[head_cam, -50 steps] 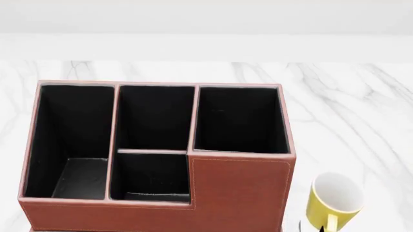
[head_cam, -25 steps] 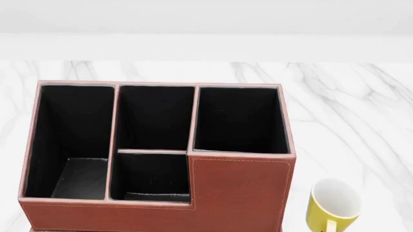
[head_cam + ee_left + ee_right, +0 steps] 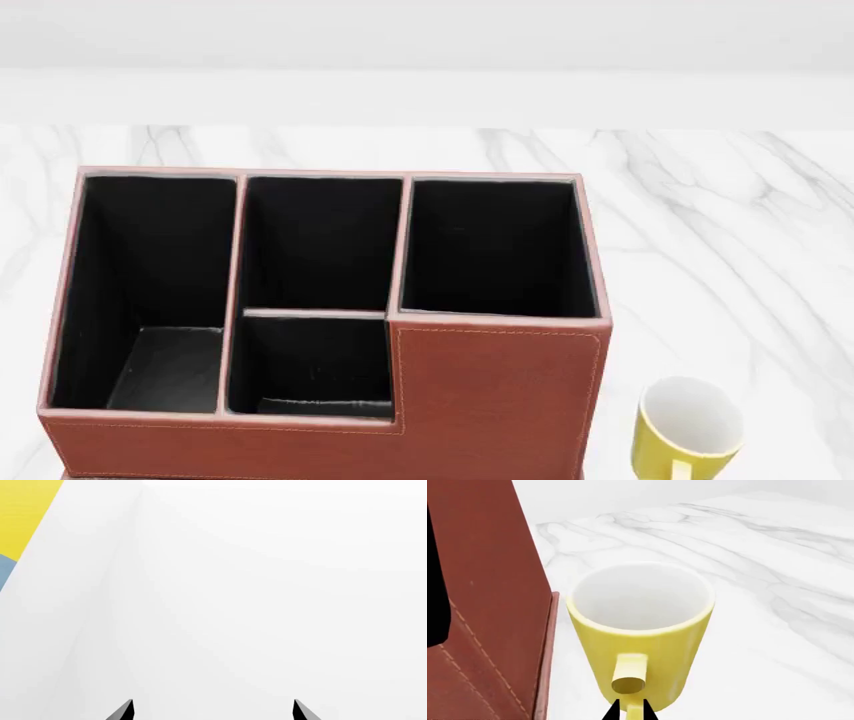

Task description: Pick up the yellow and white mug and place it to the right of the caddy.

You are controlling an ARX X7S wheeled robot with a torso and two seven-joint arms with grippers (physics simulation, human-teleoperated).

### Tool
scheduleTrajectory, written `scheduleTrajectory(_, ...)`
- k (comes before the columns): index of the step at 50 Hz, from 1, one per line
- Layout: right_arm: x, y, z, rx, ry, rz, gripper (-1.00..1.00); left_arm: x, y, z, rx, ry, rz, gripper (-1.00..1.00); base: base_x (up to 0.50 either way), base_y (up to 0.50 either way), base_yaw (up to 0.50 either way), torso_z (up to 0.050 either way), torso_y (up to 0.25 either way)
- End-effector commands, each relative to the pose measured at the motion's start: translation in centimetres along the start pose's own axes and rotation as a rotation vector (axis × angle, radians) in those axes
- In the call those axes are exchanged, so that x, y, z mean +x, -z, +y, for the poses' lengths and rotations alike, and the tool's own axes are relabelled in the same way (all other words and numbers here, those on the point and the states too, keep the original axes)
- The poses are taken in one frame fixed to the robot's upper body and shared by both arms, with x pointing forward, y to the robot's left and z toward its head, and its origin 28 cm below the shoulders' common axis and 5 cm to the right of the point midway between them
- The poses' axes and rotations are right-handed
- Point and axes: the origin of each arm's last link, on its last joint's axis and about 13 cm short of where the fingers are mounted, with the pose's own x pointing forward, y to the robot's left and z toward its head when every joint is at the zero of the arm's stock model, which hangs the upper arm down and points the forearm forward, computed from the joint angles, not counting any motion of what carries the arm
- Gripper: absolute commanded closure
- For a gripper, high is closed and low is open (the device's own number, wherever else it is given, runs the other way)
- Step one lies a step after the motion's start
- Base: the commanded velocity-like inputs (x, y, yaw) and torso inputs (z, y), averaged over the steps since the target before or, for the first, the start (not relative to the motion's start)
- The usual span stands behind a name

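Change: yellow and white mug (image 3: pixel 687 428) has sunk lower | Position: upright, just right of the caddy (image 3: pixel 494 400), apparently on the tabletop (image 3: pixel 747 250) | Right tool (image 3: pixel 630 713): narrow, pinching the handle | Left tool (image 3: pixel 212 710): wide, empty | You may release.

This was a bare simulated room, more staged desk setting than real home: a white marble-veined bench (image 3: pixel 747 230) ran back to a plain white wall (image 3: pixel 427 40), and a stitched leather-look caddy (image 3: pixel 494 400) suggested an office.
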Motion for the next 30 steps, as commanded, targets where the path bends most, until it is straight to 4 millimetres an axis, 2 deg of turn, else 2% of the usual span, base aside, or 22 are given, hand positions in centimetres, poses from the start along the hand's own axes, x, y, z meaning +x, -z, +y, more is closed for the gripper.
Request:
scheduleTrajectory(1, 0.25, -0.06, 0.05, -0.007, -0.006, -0.003, 1.0, 0.07, -0.02, 0.02, -0.001, 0.001, -0.001, -1.0, 0.0, 0.0, 0.0, 0.0, 0.0)
scheduleTrajectory(11, 0.36, 0.12, -0.03, 0.002, 0.001, 0.011, 1.0, 0.04, -0.02, 0.01, -0.002, 0.001, -0.002, -1.0, 0.0, 0.0, 0.0, 0.0, 0.0)
scheduleTrajectory(12, 0.34, 0.15, -0.04, -0.001, 0.004, 0.012, -1.0, 0.04, -0.02, 0.01, -0.002, 0.001, -0.002, -1.0, 0.0, 0.0, 0.0, 0.0, 0.0)
scheduleTrajectory(30, 0.38, 0.11, -0.07, 0.009, 0.006, 0.015, -1.0, 0.09, -0.04, 0.02, -0.004, -0.003, -0.003, -1.0, 0.0, 0.0, 0.0, 0.0, 0.0)
